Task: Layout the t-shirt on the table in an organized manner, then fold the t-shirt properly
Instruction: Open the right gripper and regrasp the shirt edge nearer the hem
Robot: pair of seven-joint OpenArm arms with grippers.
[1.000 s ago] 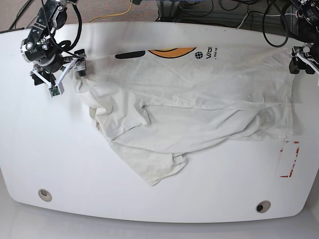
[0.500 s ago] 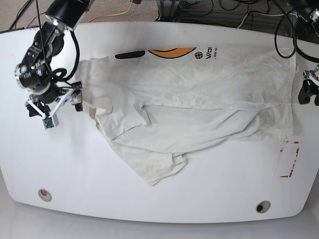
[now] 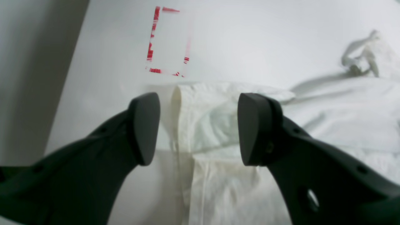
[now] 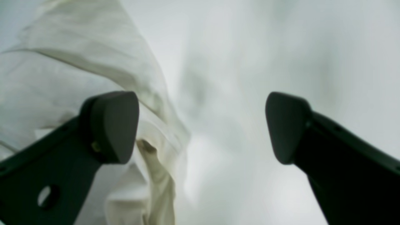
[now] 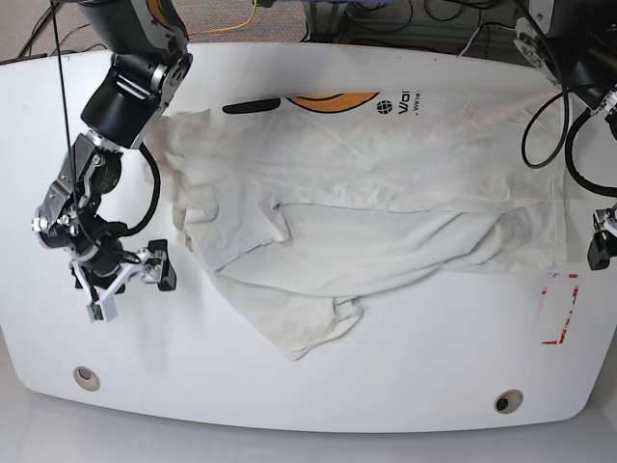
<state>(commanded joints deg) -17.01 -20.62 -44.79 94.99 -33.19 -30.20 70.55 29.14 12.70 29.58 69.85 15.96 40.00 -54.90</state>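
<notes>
Off-white t-shirt (image 5: 386,203) sprawls widthwise; left gripper (image 3: 195,128) hangs open right over its red-tape-side corner, right gripper (image 4: 201,125) open too, just beside the opposite edge.

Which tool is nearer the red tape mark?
Left. The left tool is just above the red tape mark; the right tool is across the t-shirt.

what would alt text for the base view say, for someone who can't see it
An off-white t-shirt lies rumpled and partly folded over itself across a white table, its orange graphic at the far edge. The right gripper and the left gripper hang open at opposite sides, holding nothing.
</notes>
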